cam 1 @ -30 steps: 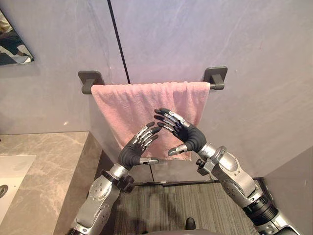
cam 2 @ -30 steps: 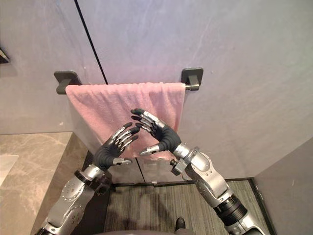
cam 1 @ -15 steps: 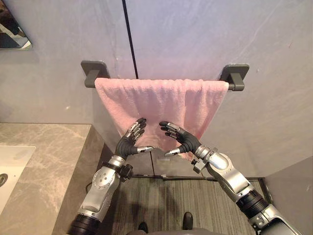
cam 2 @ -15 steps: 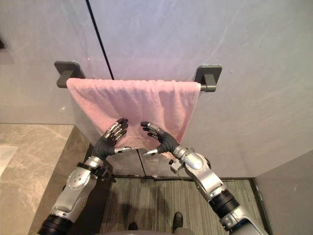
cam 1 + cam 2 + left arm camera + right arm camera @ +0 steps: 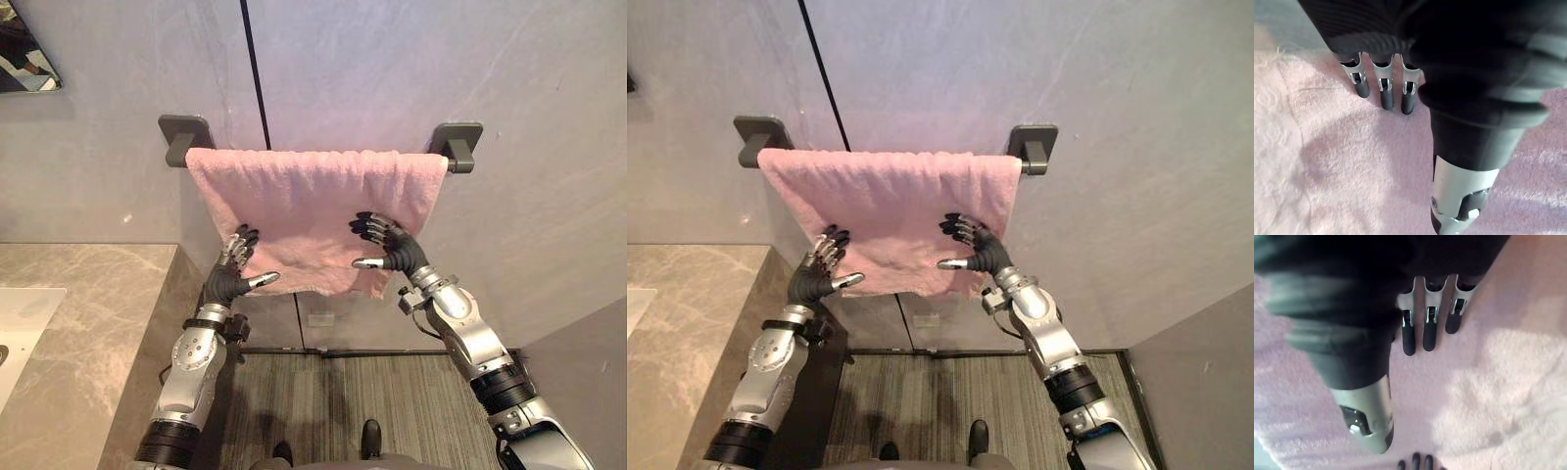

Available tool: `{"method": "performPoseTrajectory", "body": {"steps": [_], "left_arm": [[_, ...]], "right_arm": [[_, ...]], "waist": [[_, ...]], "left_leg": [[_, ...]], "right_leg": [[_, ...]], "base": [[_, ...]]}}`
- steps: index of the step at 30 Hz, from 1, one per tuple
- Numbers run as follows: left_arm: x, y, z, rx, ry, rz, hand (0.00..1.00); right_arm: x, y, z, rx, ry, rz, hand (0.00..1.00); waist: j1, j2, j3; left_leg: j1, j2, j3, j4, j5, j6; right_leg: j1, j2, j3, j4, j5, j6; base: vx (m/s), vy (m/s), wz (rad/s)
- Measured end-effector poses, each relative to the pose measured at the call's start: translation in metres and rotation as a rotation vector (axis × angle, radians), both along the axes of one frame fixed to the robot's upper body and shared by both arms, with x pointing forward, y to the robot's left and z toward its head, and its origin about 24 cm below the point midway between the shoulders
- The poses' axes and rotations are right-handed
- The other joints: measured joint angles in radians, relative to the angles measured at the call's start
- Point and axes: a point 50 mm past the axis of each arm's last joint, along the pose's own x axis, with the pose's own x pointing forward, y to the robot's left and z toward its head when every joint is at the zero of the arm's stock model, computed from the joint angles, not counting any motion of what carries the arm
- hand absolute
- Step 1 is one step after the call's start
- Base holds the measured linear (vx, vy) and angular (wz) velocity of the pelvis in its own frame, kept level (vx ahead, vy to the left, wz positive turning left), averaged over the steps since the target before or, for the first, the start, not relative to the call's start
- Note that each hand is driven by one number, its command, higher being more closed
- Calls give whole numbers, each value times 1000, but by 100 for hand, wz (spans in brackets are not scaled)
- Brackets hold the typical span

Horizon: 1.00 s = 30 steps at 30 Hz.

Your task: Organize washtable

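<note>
Pink towel (image 5: 313, 206), one piece, hangs in the upper middle of the frame. Two hands press on its lower part with straight, parted fingers: left hand (image 5: 231, 279) at the left edge, right hand (image 5: 394, 253) at the right. The wrist views show the fingertips (image 5: 1382, 100) flat on the cloth. The eye views add two dark wall brackets, left (image 5: 184, 139) and right (image 5: 457, 143), and one marble counter (image 5: 88, 313) at lower left.

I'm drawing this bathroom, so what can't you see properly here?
Towel bar: the pink towel drapes over nearly all of it, both eye views.
Sink: cut off by the left eye view's left edge.
Whether left hand and right hand touch the towel: their own backs hide the contact.
</note>
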Motion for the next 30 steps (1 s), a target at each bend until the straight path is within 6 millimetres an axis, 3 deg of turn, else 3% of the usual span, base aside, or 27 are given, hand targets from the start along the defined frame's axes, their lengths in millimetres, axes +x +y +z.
{"method": "performPoseTrajectory", "body": {"steps": [19, 24, 30], "left_arm": [[-8, 41, 3, -65, -36, 251, 0], [-20, 47, -3, -91, -25, 299, 0], [-32, 46, -3, -131, -45, 333, 0]], "right_arm": [[-10, -57, -6, 210, 3, -295, 0], [-23, -71, 0, 243, -54, -357, 0], [-40, -94, -15, 256, -23, -477, 0]], "waist": [[-2, -5, 24], [-3, -2, 29], [-3, -1, 30]], "left_leg": [[35, 5, 3, -6, 0, -1], [37, 1, 5, -9, 1, -1], [45, -3, -4, -9, 1, -1]], "right_leg": [[30, 6, 0, 0, 0, 0], [30, 6, -4, 0, -1, 0], [42, 1, -16, 0, -8, 7]], "base": [[-4, 0, 0], [-17, 1, 0], [2, 3, 4]]}}
